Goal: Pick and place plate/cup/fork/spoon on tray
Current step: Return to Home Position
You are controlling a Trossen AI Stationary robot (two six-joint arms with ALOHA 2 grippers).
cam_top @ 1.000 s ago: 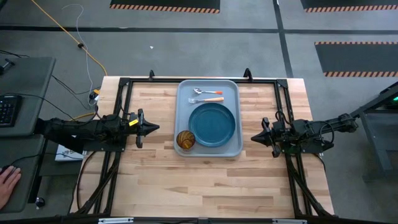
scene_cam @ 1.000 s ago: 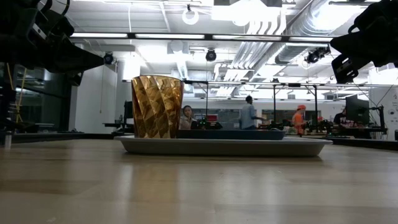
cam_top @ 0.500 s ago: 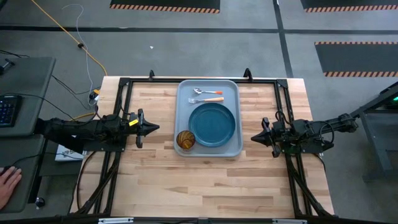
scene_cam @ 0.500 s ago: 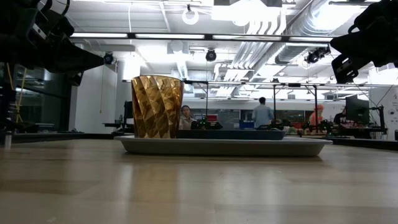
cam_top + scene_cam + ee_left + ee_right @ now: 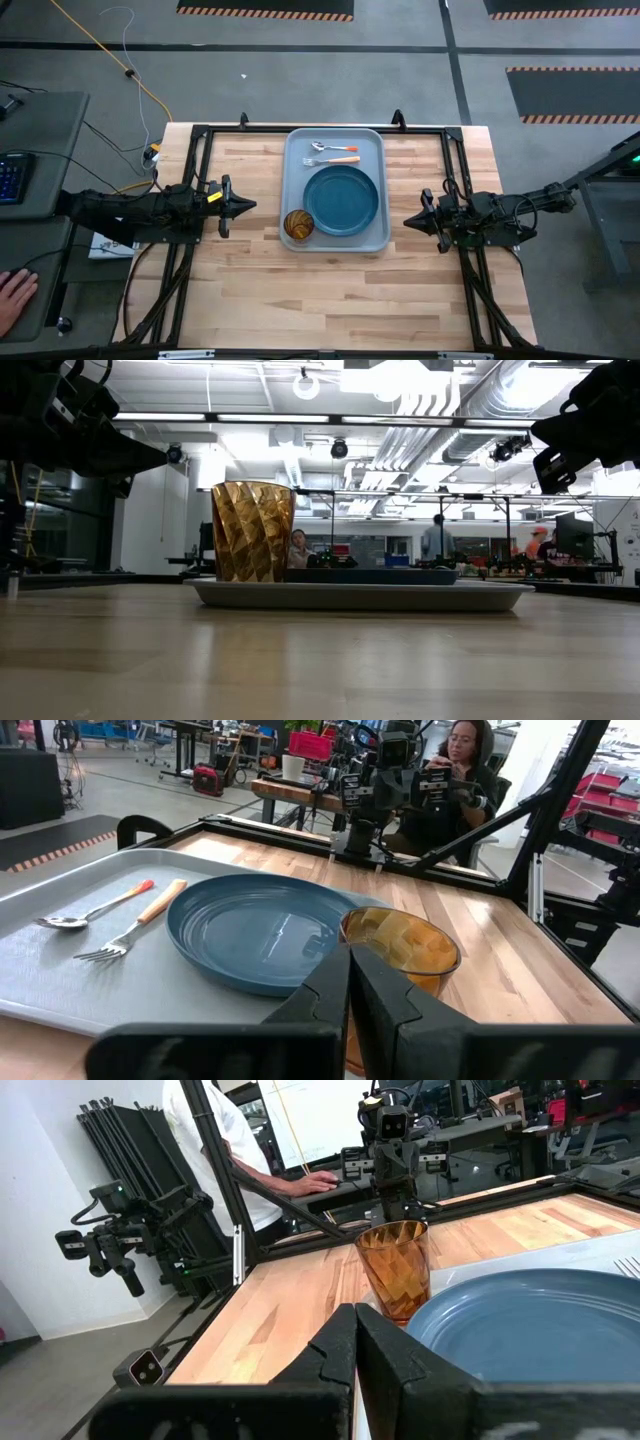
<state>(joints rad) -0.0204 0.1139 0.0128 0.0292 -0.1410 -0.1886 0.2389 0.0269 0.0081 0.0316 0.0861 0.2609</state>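
The pale grey-blue tray [image 5: 296, 150] lies at the table's far middle. On it sit the teal plate [image 5: 342, 199], the amber cup [image 5: 298, 224] upright at its near left corner, and the spoon [image 5: 334, 147] and fork [image 5: 332, 160] lying side by side at its far end. My left gripper [image 5: 250, 205] is shut and empty left of the tray. My right gripper [image 5: 408, 221] is shut and empty right of the tray. Both hover above the table.
Black frame rails [image 5: 200, 150] run along the table's left, far and right sides. Bare wood lies in front of the tray [image 5: 330, 300]. A person's hand [image 5: 12, 295] rests at a desk left of the table. People show in the room behind [image 5: 435, 540].
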